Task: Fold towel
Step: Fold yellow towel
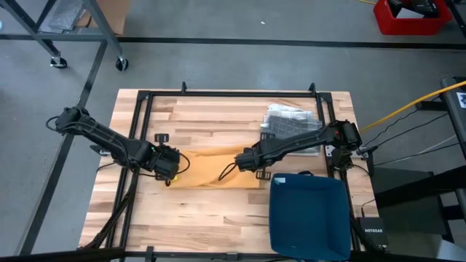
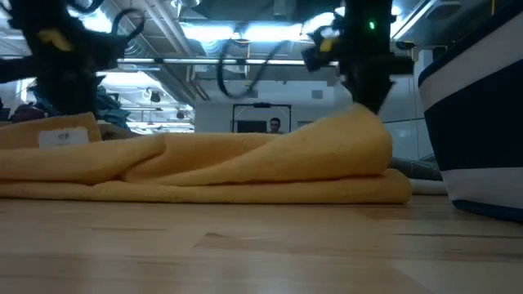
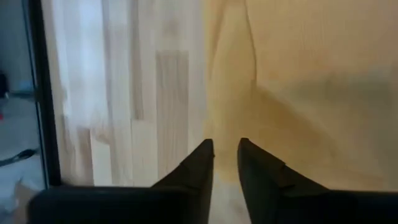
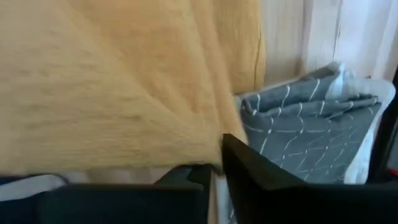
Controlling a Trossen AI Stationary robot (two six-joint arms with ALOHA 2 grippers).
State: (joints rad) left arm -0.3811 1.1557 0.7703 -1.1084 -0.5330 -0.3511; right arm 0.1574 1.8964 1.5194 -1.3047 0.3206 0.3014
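Low view is showing a soft, rumpled yellow towel (image 2: 204, 167) lying on the wood-plank counter (image 2: 261, 245); left end effector (image 3: 225, 163) standing slightly apart, right end effector (image 4: 214, 167) above the towel's right end.

yellow towel (image 1: 211, 166): 1 | grey patterned cloth (image 1: 291, 120): 1 | blue bin (image 1: 309, 215): 1

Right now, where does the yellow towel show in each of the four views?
High view: yellow towel mid-table, between both grippers.
Low view: towel spans the middle, folded.
Left wrist view: towel beyond the fingers.
Right wrist view: towel fills most of the picture.
Shared landmark: grey patterned cloth.
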